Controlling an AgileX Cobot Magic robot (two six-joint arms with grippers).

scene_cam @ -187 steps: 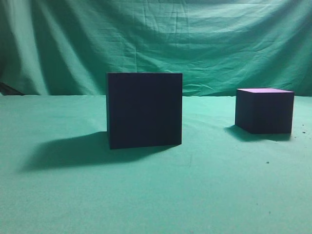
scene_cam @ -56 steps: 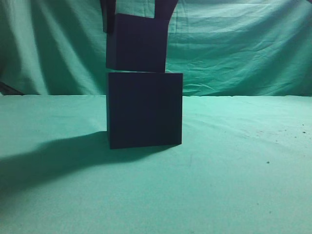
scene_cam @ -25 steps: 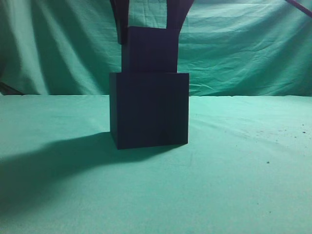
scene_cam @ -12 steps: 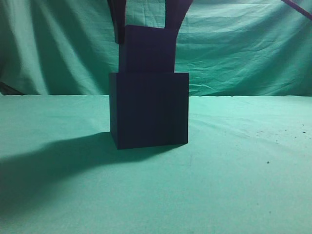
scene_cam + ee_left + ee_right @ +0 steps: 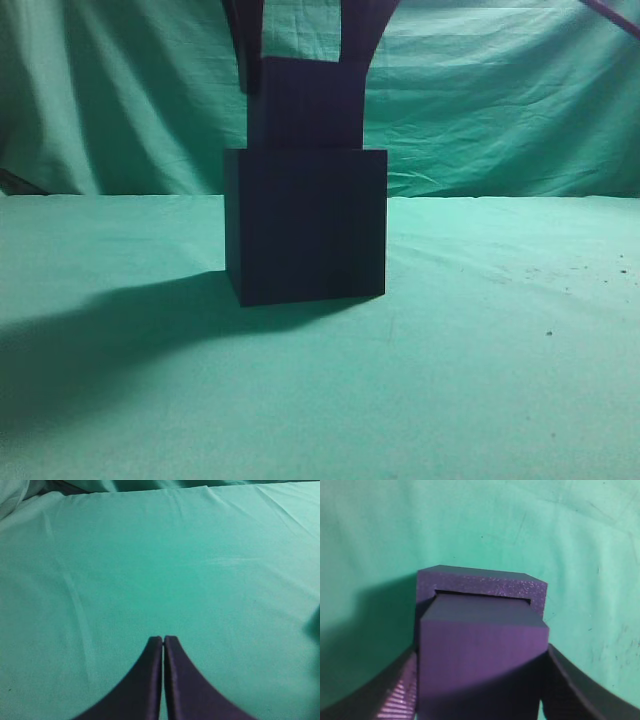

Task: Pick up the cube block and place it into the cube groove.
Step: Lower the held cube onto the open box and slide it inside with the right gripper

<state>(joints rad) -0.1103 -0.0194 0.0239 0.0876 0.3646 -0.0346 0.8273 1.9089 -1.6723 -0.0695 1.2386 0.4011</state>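
Cube block (image 5: 480,650) gripped by right hand (image 5: 480,690), partly inside cube groove (image 5: 482,582); left hand (image 5: 163,641) closed, empty.

Matt, wrinkled green cloth (image 5: 480,380) underlies the matt cube block (image 5: 480,650) and speckled-rimmed cube groove (image 5: 485,583).

Green cloth (image 5: 480,380) covers my table, wrinkled backdrop (image 5: 500,90) behind; few dark specks (image 5: 548,333) near rt side.
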